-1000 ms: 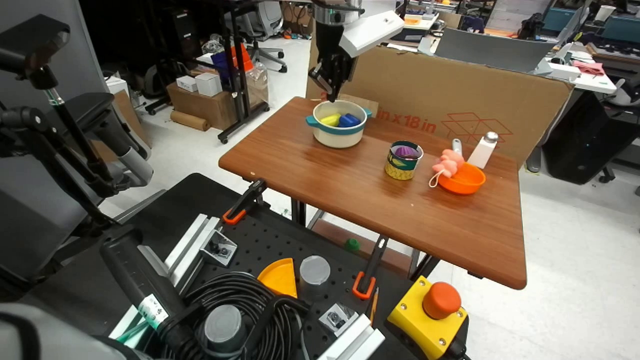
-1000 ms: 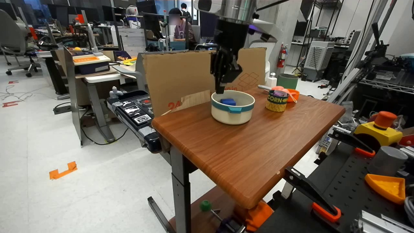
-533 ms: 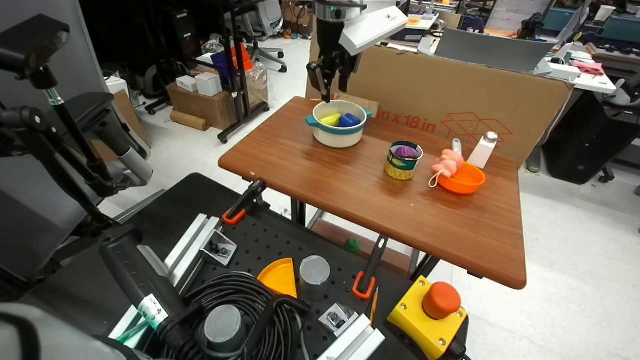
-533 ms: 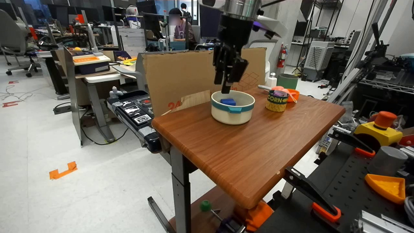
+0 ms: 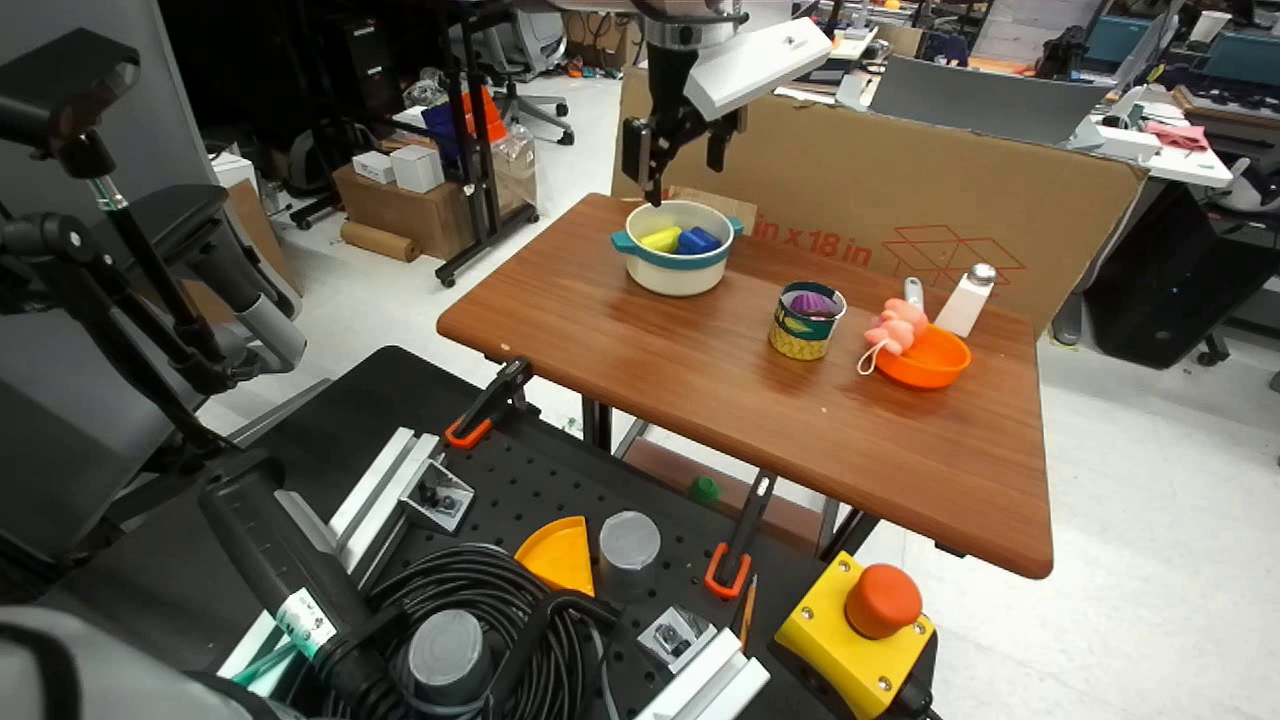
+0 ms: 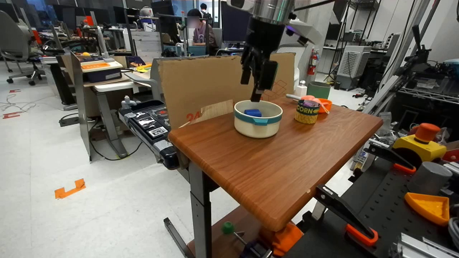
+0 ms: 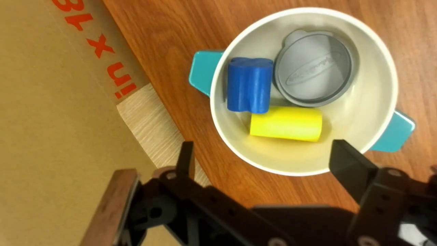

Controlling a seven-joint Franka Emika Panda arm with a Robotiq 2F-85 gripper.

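Claw (image 7: 263, 156): spread wide with nothing between its fingers (image 7: 353, 169), hanging above the left part of the pot (image 7: 370, 85); no contact can be made out.
Fingers and rim: in the wrist view the far finger shows beyond the rim and the near one across it, so a straight drop would likely strike the pot; good handling calls for staying high during sideways shifts and lining both fingertips up inside the rim before any lowering.
Pot: cream, with a teal band and two teal handles (image 7: 205, 72), on the left part of the worktop (image 5: 900, 460).
Inside the pot: blue block (image 7: 250, 85) toward the far side, yellow block (image 7: 286, 123) to its left, grey lid (image 7: 314, 70) to the right; packed this close, a wide finger could nudge a neighbour.
Corn can (image 6: 306, 117): right of the pot and apart from it, a purple thing (image 5: 812, 305) inside.
Orange bowl (image 5: 925, 372): farther right, a pink lumpy thing (image 5: 897, 325) resting at its left side.
White shaker (image 5: 965, 303): metal-capped, just behind the bowl.
Cardboard sheet (image 5: 850, 180): along the far edge, close behind the pot, the main obstacle that way.
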